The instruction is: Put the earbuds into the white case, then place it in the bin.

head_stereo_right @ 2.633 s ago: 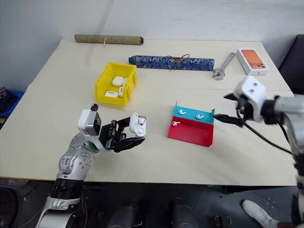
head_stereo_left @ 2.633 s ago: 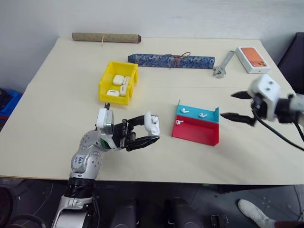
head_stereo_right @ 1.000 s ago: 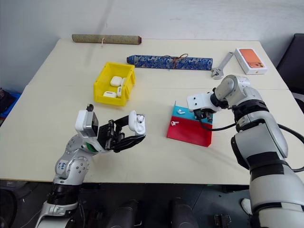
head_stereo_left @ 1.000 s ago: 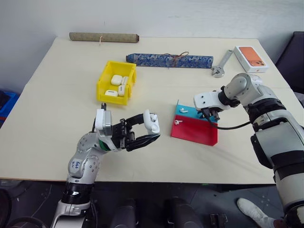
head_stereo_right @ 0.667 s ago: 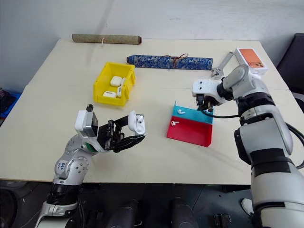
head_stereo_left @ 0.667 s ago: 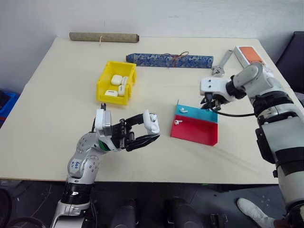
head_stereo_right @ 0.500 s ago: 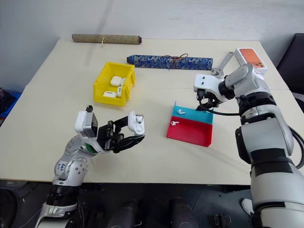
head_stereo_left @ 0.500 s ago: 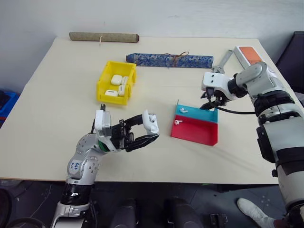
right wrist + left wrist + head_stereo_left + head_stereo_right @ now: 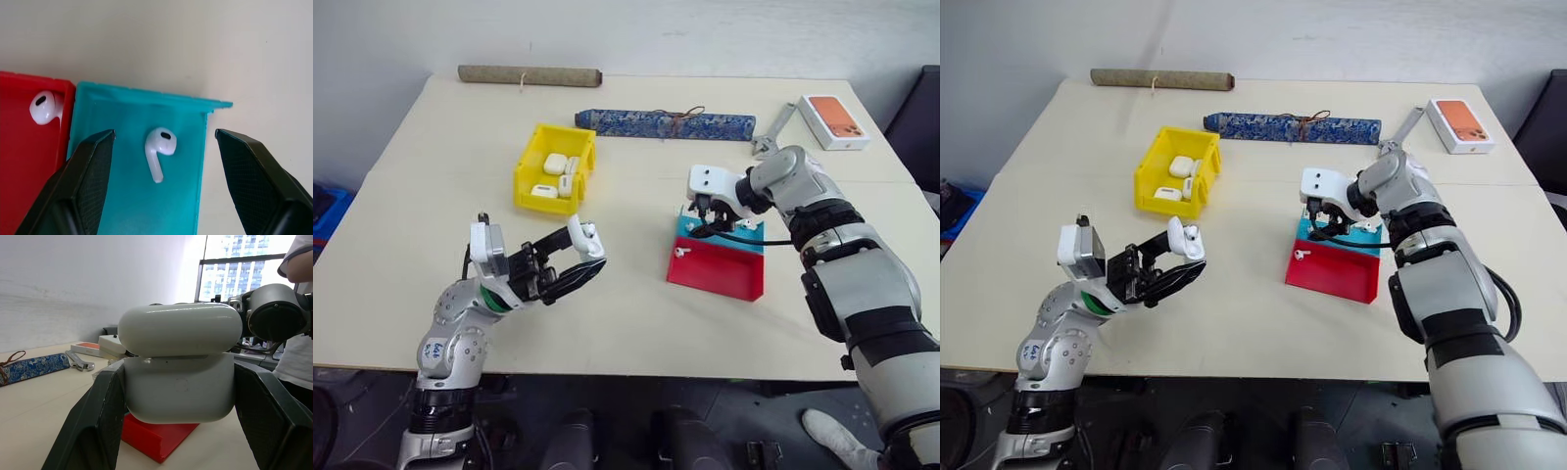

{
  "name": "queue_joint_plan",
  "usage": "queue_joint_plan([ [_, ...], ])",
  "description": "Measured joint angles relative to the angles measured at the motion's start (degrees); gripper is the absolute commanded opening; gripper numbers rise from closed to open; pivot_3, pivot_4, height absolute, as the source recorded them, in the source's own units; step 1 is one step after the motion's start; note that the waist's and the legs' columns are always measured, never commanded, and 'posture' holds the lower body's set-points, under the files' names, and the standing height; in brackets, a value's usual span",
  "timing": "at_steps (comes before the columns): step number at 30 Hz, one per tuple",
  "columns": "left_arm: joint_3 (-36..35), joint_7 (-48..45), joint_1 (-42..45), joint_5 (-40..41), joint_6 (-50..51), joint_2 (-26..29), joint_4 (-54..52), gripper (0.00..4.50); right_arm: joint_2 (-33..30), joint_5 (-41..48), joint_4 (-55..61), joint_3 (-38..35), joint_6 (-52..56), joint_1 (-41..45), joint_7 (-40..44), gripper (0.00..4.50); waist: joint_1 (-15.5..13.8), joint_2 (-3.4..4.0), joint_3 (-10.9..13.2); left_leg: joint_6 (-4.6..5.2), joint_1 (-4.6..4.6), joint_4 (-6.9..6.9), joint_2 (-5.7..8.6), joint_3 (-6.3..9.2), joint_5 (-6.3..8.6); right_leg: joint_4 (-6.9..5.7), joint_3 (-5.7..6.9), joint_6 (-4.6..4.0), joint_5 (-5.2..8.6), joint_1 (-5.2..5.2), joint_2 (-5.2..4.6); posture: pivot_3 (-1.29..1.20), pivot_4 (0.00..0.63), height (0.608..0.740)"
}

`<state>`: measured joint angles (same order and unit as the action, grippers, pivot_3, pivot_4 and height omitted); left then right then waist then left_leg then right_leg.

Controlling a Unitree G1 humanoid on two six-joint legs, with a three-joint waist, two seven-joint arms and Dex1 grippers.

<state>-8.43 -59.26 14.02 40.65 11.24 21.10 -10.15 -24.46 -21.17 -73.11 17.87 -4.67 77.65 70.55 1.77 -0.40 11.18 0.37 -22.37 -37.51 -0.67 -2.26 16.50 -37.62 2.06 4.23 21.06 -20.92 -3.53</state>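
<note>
My left gripper [image 9: 578, 259] is shut on the white case [image 9: 586, 239] and holds it above the table's front left. The case [image 9: 179, 366] has its lid ajar between the black fingers [image 9: 104, 423]. My right gripper [image 9: 701, 219] hangs open over the left end of the tray's [image 9: 717, 273] teal part. One earbud [image 9: 159, 146] lies on the teal floor between the right gripper's [image 9: 164, 135] fingers, untouched. A second earbud [image 9: 43, 106] lies in the red part. The yellow bin [image 9: 555, 168] stands farther back on the left and holds several white cases.
Along the table's far side lie a brown roll [image 9: 529, 74] and a blue patterned roll [image 9: 664, 124]. A wrench [image 9: 769, 132] and a white box with an orange phone picture [image 9: 834, 121] sit at the far right. A person [image 9: 299, 338] stands at the near right, beside my right arm.
My right gripper rose from the tray's right end, swung back left and came down over the teal part with its fingers now open. My left gripper carried the case to the left.
</note>
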Motion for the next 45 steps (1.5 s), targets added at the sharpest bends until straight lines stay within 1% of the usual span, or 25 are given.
queue_joint_plan([
  [8, 0.44, 0.97, -1.03, -0.05, -0.07, -0.94, -0.72, 2.81, 0.37, -1.83, -0.33, 1.74, 0.26, 0.0, -0.82, 3.32, 0.09, 0.0, 0.0, -0.02, 0.0, 0.02, 0.0, -0.01, -0.01, -0.07, -0.01, 0.0, 0.0, -0.07, 0.01, 0.0, 0.15, 0.74],
  [11, 0.52, 0.97, -1.03, -0.07, -0.16, -1.03, -0.75, 2.81, 0.44, -1.76, -0.39, 1.75, 1.02, 0.0, -0.72, 2.74, 0.21, 0.0, 0.0, -0.03, 0.0, 0.03, 0.0, -0.01, -0.02, -0.08, -0.02, 0.0, 0.0, -0.07, 0.01, 0.0, 0.15, 0.74],
  [14, 0.52, 0.98, -1.03, -0.07, -0.22, -1.03, -0.74, 2.81, 0.48, -1.8, -0.53, 1.83, 1.15, -0.01, -0.76, 1.72, 0.22, 0.0, 0.0, -0.03, 0.0, 0.03, 0.0, -0.01, -0.02, -0.09, -0.02, 0.0, 0.0, -0.07, 0.01, 0.0, 0.15, 0.74],
  [26, 0.57, 0.93, -1.02, -0.07, -0.25, -1.03, -0.74, 2.81, 0.69, -1.7, -0.56, 1.78, 1.21, -0.13, -0.98, 1.72, 0.22, 0.0, 0.0, -0.03, 0.0, 0.03, 0.0, -0.01, -0.02, -0.1, -0.02, 0.0, 0.0, -0.08, 0.01, 0.0, 0.15, 0.74],
  [29, 0.61, 0.9, -0.98, -0.07, -0.25, -1.03, -0.74, 2.81, 0.69, -1.44, -0.56, 1.75, 1.26, -0.28, -0.73, 1.13, 0.23, 0.0, 0.0, -0.03, 0.01, 0.03, 0.0, -0.01, -0.02, -0.09, -0.02, 0.0, 0.0, -0.07, 0.01, 0.0, 0.15, 0.74],
  [30, 0.64, 0.89, -0.98, -0.08, -0.25, -1.03, -0.74, 2.81, 0.69, -1.3, -0.56, 1.75, 1.26, -0.37, -0.72, 0.76, 0.23, 0.0, 0.0, -0.03, 0.01, 0.02, 0.0, -0.01, -0.02, -0.1, -0.02, 0.0, 0.0, -0.07, 0.0, 0.0, 0.15, 0.74],
  [40, 0.69, 0.8, -0.9, -0.07, -0.25, -1.01, -0.74, 2.81, 0.86, -1.08, -0.57, 1.62, 1.45, -0.45, -2.09, 0.76, 0.24, 0.0, 0.0, -0.04, 0.01, 0.01, 0.0, -0.01, -0.02, -0.09, -0.03, 0.0, 0.0, -0.08, 0.01, 0.0, 0.15, 0.74],
  [42, 0.69, 0.8, -0.9, -0.08, -0.25, -1.01, -0.74, 2.81, 0.86, -1.05, -0.57, 1.61, 1.44, -0.45, -2.03, 0.55, 0.24, 0.0, 0.0, -0.04, 0.01, 0.01, 0.0, -0.01, -0.02, -0.09, -0.03, 0.0, 0.0, -0.08, 0.01, 0.0, 0.15, 0.74],
  [45, 0.7, 0.78, -0.89, -0.08, -0.25, -1.01, -0.74, 2.81, 0.86, -0.92, -0.57, 1.47, 1.26, -0.51, -1.94, 0.49, 0.24, 0.0, 0.0, -0.04, 0.01, 0.02, 0.0, -0.01, -0.02, -0.09, -0.03, 0.0, 0.0, -0.08, 0.01, 0.0, 0.15, 0.74],
])
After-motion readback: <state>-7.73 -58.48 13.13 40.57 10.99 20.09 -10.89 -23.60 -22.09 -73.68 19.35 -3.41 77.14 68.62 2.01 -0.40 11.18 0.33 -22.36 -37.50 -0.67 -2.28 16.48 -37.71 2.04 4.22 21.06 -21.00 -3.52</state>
